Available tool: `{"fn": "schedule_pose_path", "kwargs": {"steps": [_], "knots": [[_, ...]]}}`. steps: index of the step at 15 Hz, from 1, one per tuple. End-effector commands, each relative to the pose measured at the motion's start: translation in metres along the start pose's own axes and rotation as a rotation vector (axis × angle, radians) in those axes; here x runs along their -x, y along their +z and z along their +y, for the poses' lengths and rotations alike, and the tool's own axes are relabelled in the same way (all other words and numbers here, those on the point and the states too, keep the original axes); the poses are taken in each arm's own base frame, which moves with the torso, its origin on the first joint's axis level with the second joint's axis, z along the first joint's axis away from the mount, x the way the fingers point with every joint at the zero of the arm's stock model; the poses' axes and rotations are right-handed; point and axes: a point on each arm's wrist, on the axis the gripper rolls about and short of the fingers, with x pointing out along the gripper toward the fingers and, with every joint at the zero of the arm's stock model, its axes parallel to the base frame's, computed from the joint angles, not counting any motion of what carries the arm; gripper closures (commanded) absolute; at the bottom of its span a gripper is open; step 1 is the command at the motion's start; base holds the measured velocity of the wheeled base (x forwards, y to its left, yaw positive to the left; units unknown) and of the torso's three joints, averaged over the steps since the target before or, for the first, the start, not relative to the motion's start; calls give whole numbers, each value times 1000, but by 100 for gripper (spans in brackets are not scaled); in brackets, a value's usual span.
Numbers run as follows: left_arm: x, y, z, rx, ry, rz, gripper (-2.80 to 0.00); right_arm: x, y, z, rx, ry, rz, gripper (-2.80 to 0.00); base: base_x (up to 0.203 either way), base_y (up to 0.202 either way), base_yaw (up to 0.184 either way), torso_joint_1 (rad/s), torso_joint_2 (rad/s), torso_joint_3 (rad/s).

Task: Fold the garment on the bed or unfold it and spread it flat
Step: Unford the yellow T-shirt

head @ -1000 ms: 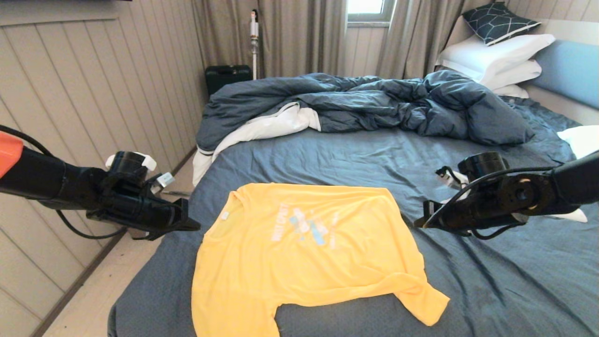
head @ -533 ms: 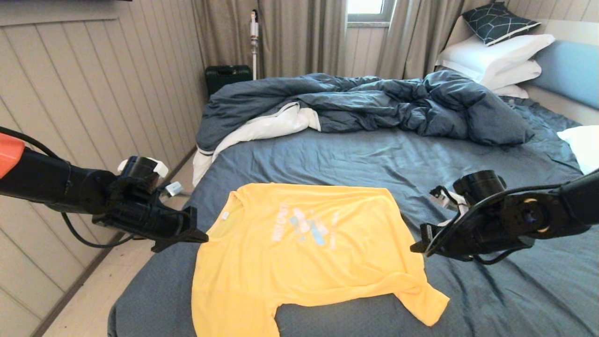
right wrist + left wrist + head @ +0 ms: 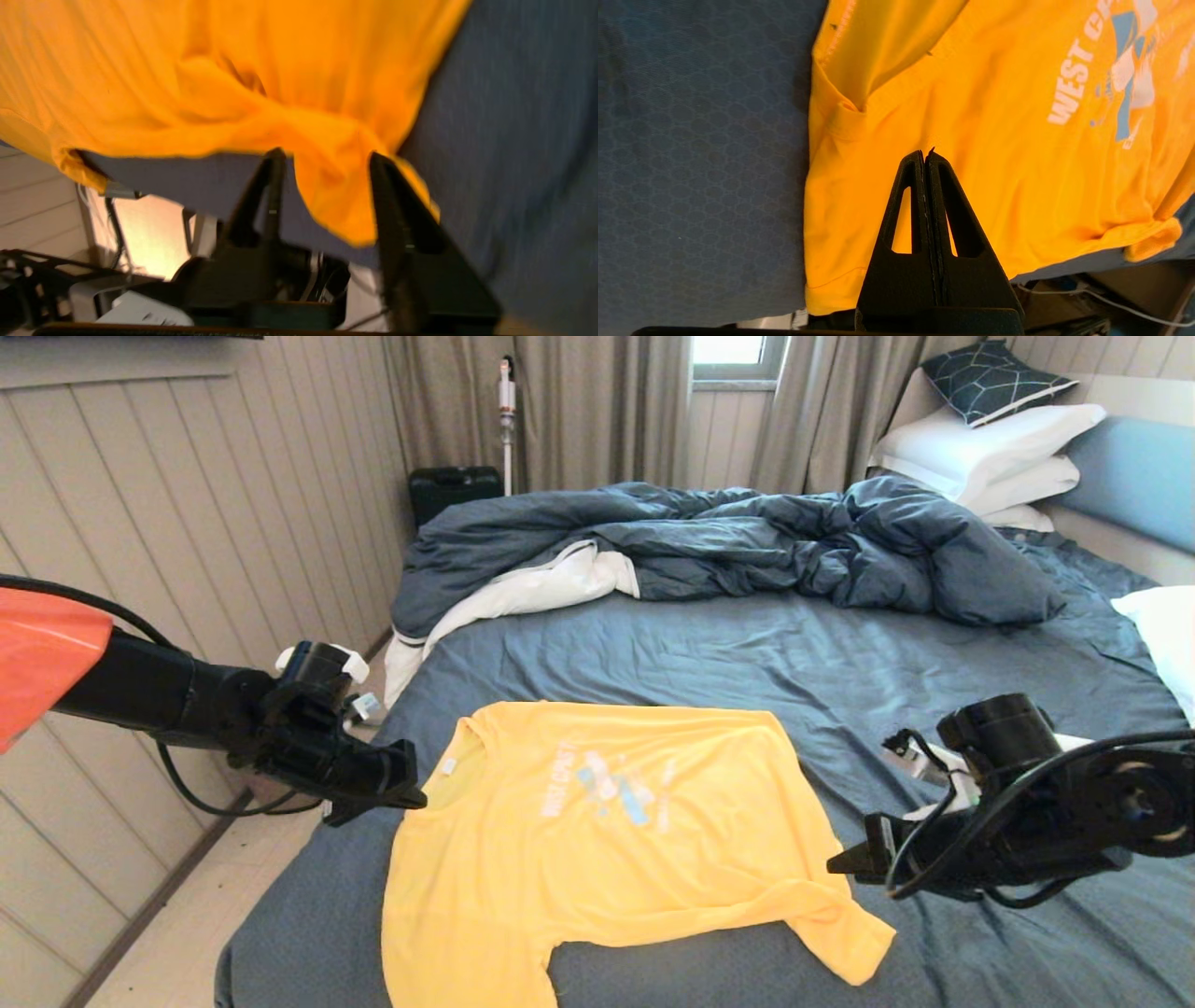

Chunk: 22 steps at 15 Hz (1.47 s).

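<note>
The garment [image 3: 597, 840] lies on the bed [image 3: 709, 653]. Your left gripper [image 3: 411, 795] is pressed together by its left edge. Your right gripper [image 3: 840, 861] is spread beside its right sleeve.

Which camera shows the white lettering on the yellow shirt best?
The left wrist view: the white lettering is large there and reads "WEST". In the head view it is small and unreadable. The right wrist view shows only plain yellow T-shirt fabric, no lettering.
</note>
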Motion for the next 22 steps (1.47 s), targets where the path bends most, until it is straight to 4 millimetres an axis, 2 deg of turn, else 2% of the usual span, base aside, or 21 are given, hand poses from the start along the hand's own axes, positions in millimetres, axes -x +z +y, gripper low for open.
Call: {"fn": "schedule_pose_path", "kwargs": {"steps": [1,5,8,13,18,22], "knots": [[-3,0,0,7,-2,8,0,8,-6,-1,-32,-12,32,-280,0,0,0,0,0,0],[-4,-5,0,9,-4,26,0,9,-12,-3,-89,-36,83,-280,0,0,0,0,0,0],[-9,-16,1,8,-11,68,0,6,-6,1,-78,-50,79,-280,0,0,0,0,0,0],[-9,-16,1,9,-22,71,0,-26,-9,5,-5,-196,126,-280,0,0,0,0,0,0],[-11,-16,1,5,-26,65,0,-29,3,29,77,-144,48,-280,0,0,0,0,0,0],[-11,-17,2,6,-24,68,0,-25,-6,45,128,-117,52,-280,0,0,0,0,0,0]]}}
